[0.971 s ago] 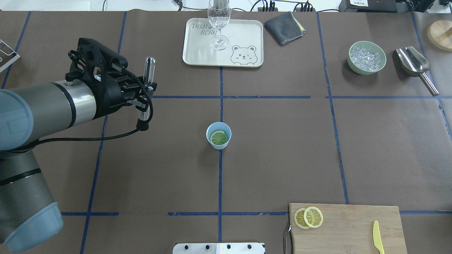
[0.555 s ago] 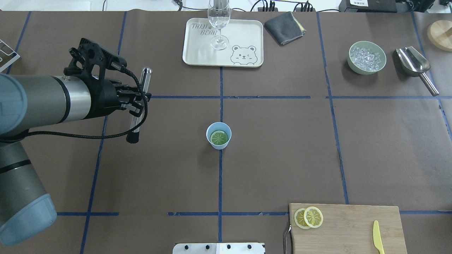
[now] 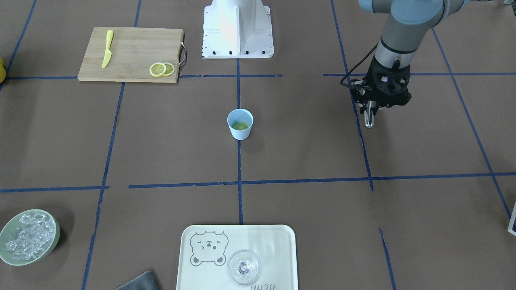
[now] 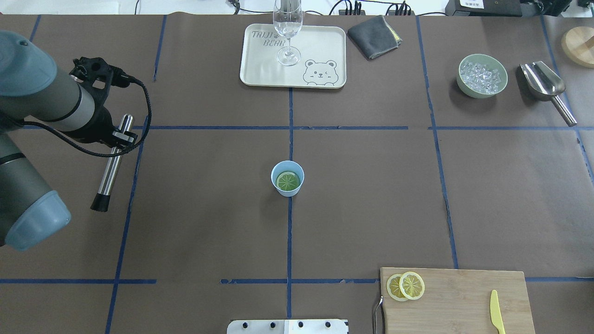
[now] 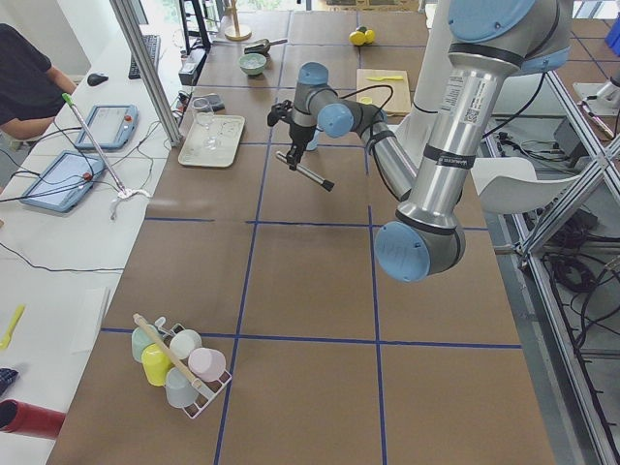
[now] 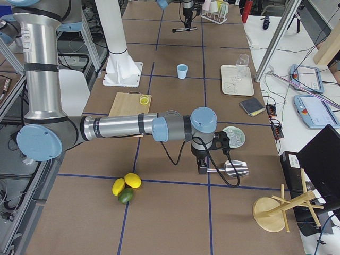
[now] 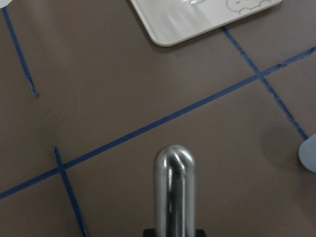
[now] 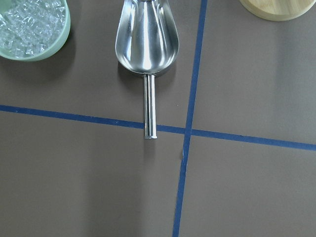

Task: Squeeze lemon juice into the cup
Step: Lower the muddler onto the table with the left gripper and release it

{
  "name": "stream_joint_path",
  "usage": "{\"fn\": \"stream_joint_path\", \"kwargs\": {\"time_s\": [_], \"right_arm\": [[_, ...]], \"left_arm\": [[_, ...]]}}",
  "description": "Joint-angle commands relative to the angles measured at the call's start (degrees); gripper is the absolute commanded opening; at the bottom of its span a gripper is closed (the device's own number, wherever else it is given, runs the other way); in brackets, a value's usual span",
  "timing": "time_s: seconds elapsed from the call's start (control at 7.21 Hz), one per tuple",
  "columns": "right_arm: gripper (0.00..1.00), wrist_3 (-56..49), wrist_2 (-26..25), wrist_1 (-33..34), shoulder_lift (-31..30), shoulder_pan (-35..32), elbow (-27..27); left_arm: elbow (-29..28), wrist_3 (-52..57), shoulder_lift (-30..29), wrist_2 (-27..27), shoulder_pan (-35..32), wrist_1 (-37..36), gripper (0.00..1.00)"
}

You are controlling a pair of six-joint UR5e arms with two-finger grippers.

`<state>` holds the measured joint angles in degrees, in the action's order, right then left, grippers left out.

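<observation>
The light blue cup [image 4: 274, 174] stands at the table's middle, also in the front view [image 3: 240, 134]. A lemon slice [image 4: 287, 181] lies flat inside it [image 3: 240, 126]. Two more slices [image 4: 406, 286] overlap on the cutting board [image 4: 464, 297]. My left gripper [image 4: 121, 136] is far left of the cup, shut on a steel muddler [image 4: 109, 171] with a black tip, held tilted above the table [image 3: 368, 120]. My right gripper [image 6: 203, 169] shows only in the right side view, above the scoop's handle; it is open.
A steel scoop [image 8: 146, 44] and a green bowl of ice [image 4: 460, 76] sit at the far right. A tray [image 4: 320, 46] with a clear glass [image 4: 287, 28] and a grey cloth [image 4: 374, 36] are at the back. A yellow knife [image 4: 496, 311] lies on the board.
My left arm has swung left, away from the cup, carrying the muddler with it. The muddler now tilts with its black tip toward the robot's side. The cup and slices have not moved.
</observation>
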<state>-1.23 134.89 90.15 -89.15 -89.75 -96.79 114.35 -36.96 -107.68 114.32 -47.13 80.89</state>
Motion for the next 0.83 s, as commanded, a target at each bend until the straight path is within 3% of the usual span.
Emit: {"fn": "stream_joint_path", "kwargs": {"time_s": [0.0,0.28,0.42,0.69], "right_arm": [[1.00,0.1,-0.1,-0.1,0.1,0.0,-0.2],[1.00,0.1,-0.2,-0.1,0.4,0.0,-0.2],[1.00,0.1,-0.2,-0.1,0.4,0.0,-0.2],[1.00,0.0,-0.2,-0.1,0.4,0.0,-0.4]], "left_arm": [[-8.0,2.8,-0.1,3.4,-2.7,-4.5,0.00],[-14.0,3.1,-0.1,4.2,-3.6,-4.3,0.00],[-18.0,3.4,-0.7,9.0,-6.4,-4.2,0.00],[-21.2,3.3,-1.0,10.9,-6.3,-2.6,0.00]]}}
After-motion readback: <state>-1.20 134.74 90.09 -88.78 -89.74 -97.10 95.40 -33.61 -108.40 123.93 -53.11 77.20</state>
